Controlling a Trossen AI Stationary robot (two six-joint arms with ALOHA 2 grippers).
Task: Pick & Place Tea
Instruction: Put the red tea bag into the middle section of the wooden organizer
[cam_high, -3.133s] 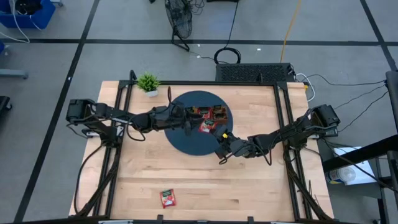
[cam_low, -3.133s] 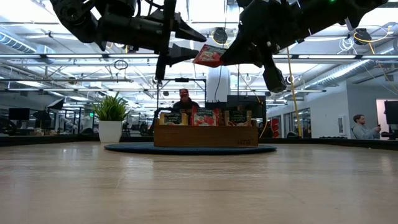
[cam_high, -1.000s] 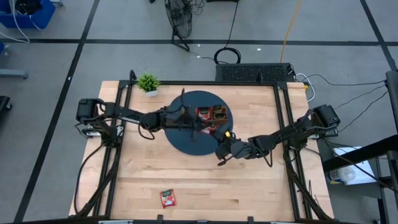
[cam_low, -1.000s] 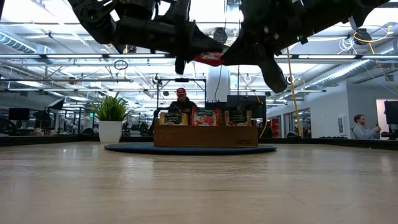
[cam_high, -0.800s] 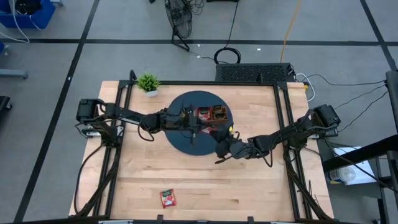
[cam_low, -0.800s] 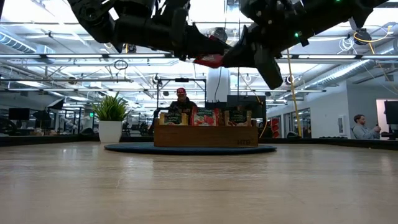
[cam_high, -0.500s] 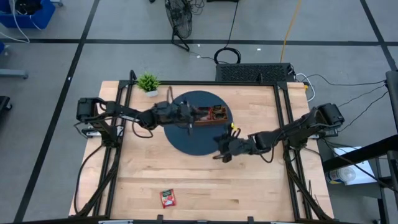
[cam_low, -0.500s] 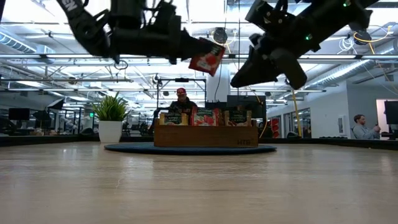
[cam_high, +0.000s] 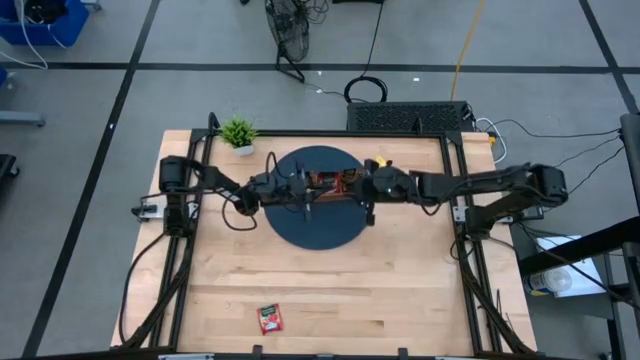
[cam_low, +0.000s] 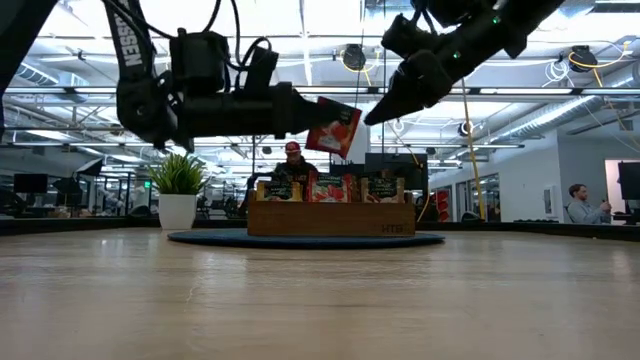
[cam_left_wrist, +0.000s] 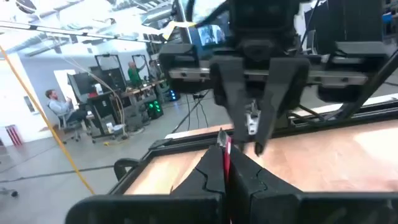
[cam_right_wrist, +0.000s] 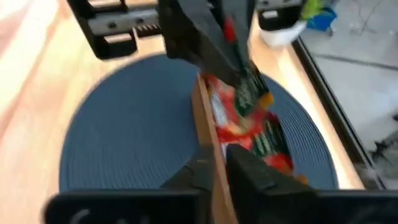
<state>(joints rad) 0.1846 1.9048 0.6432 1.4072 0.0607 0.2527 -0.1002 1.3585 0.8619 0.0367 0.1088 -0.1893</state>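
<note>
Behind the table stretches an open workshop with ceiling trusses, desks and a few people far off. On the light wood sits a round dark mat, and on it the wooden tray with sachets standing in its compartments. A small potted plant stands at the far left corner.

The left claw hangs above the tray, pinching a red tea sachet by its edge so it dangles tilted. The right claw is just beside it over the tray's right part; its fingers are nearly shut, just starting to open. Another red sachet lies alone near the table's front edge, well apart from everything.

To finish this placing well, I judge the left arm should hold the sachet still for the right claw to take, then release only once the right has closed on it.
</note>
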